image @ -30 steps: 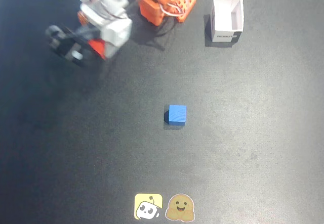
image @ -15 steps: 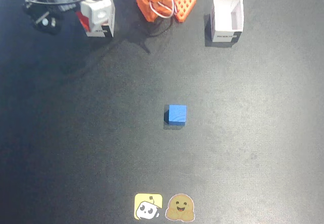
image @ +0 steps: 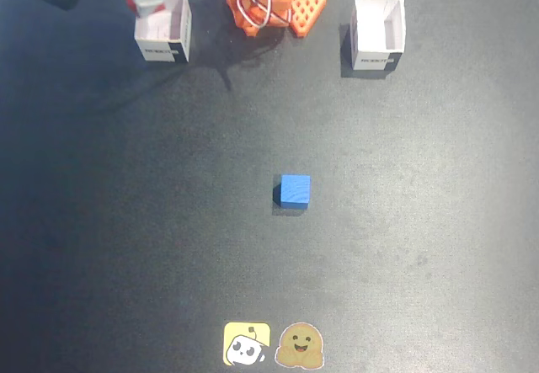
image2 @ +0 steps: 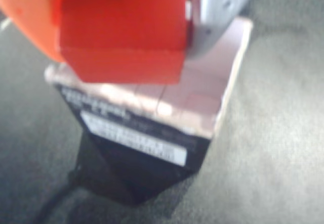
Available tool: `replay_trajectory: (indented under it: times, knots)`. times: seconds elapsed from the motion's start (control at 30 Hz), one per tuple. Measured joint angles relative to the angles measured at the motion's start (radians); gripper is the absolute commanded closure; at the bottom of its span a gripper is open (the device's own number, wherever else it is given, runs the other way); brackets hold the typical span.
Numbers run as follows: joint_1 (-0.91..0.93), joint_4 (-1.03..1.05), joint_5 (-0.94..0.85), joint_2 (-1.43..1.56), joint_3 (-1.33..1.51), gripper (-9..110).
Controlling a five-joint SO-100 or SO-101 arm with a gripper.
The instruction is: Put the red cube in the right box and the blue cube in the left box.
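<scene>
Red cube (image2: 121, 29) gripped in claw (image2: 187, 27), above box (image2: 152, 118)

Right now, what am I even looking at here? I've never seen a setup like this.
It is a small robot arm on a dark table; its orange base sits at the top of the fixed view, which looks down from above. The other picture comes from a camera riding on the arm's wrist. The gripper, the arm's two-fingered hand, holds a red cube over the white box seen at upper left in the fixed view. A second white box stands at upper right, and a blue cube lies untouched mid-table. Two cartoon stickers sit at the bottom edge.
</scene>
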Motion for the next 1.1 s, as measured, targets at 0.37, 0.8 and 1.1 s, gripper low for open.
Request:
replay_trajectory:
  times: [0.37, 0.8, 1.1]
  knots:
    - [0.0, 0.015, 0.049, 0.035, 0.031, 88]
    - [-0.038, 0.015, 0.049, 0.063, 0.034, 90]
    - [-0.169, -0.023, 0.012, 0.069, 0.037, 101]
